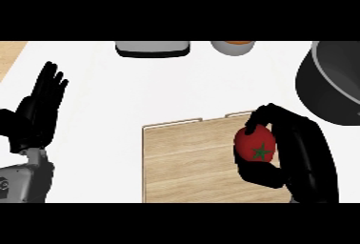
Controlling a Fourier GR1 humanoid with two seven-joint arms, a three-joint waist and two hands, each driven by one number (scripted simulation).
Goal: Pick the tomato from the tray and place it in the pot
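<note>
The tomato [257,147] is found clamped in the curled fingers of the right hand [299,152], above the wooden tray [186,162]. Transfer to the pot [330,86], at upper right, is judged outstanding. The left hand [35,114] is noted resting, fingers straight, at the bench's left.

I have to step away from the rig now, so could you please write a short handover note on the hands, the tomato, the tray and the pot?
Right hand: curled round the tomato, over the right part of the wooden tray.
Left hand: open, fingers up, resting at the view's left edge.
Pot: dark, at the right edge, beyond the tray.
Done: tomato grasped.
Left: carry it to the pot, which is up and to the right in the view, and release it inside.
</note>
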